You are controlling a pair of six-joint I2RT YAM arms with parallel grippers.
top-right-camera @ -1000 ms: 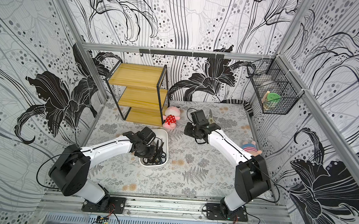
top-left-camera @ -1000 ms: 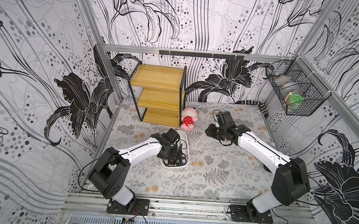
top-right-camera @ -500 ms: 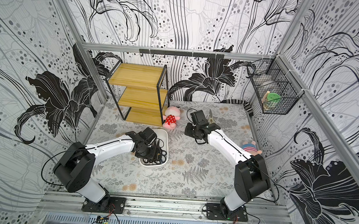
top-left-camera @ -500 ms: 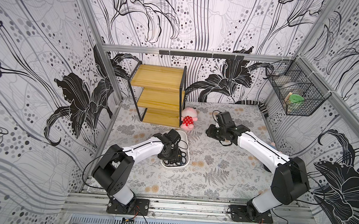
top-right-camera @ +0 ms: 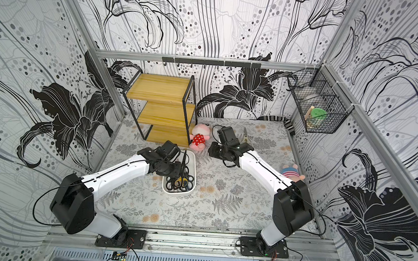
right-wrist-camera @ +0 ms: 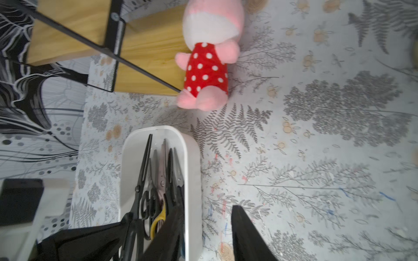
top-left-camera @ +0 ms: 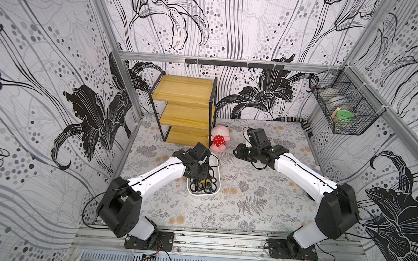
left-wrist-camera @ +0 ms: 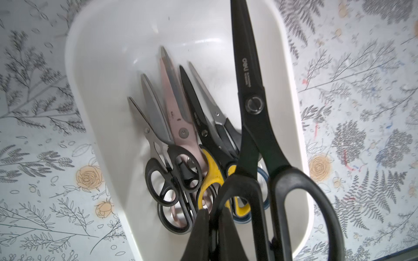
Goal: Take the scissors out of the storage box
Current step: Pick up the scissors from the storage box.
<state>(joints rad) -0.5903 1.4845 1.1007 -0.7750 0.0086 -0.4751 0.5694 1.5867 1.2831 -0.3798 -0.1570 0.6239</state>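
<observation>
**Left claw** (left-wrist-camera: 213,213): pressed together on one handle loop of the black pair (left-wrist-camera: 253,106). The loop is judged the easiest part to pinch, since it stands clear of the heap. The blades are closed and run straight ahead of the claw, so the pair hangs as one rigid piece. It sits above the box (left-wrist-camera: 101,90), apart from the pile. The lift-out is judged partway done.

**Right claw** (right-wrist-camera: 204,214): partly spread, pinching nothing. It hovers just beside the box's far end. One finger lines up over the box and the other over the table, but contact cannot be told. Likely purpose: ready to steady the box or to take a pair.

**Other scissors** (left-wrist-camera: 181,135): in the box, below and ahead of the left claw. The handles bunch at the end nearest the claw and the tips fan away.

**Count**
- Held: one
- In the box: at least five (two black-handled, one pink, one yellow-black, one with a blue loop). Overlap may hide more
- On the table behind the right claw: one pale-handled pair (top-right-camera: 245,136)
- Boxes: one
</observation>
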